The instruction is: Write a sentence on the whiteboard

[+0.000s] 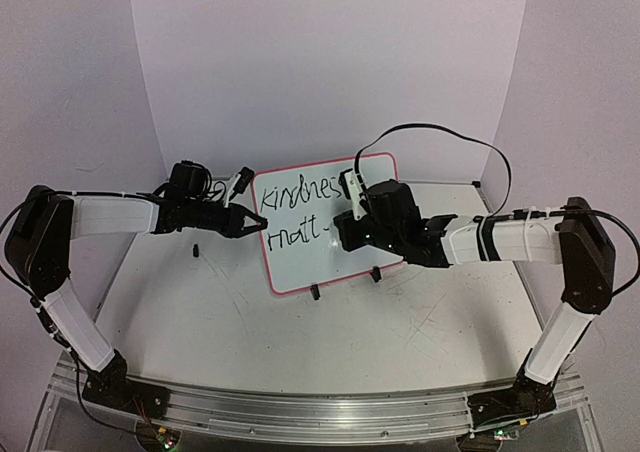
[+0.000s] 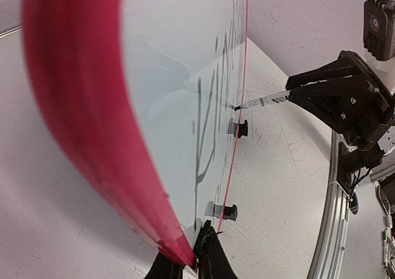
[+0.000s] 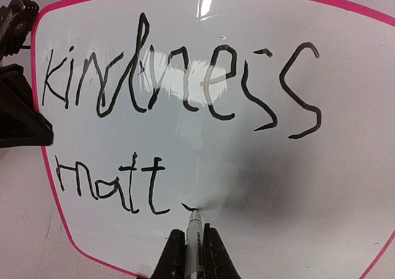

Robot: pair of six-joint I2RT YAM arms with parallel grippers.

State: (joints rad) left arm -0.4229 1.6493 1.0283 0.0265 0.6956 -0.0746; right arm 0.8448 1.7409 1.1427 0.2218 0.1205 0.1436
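Where whiteboard (image 1: 310,262) stands, scratched tabletop (image 1: 300,342), pale walls (image 1: 330,62)

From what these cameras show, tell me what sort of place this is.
Probably a robotics lab bench: a left arm and right arm bolted to an aluminium rail, plain white backdrop panels round a scratched table, and a whiteboard propped for writing.

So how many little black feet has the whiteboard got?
2, both under the whiteboard's bottom edge in the top view: one foot toward its left end, the other foot toward its right end. None looks hidden.
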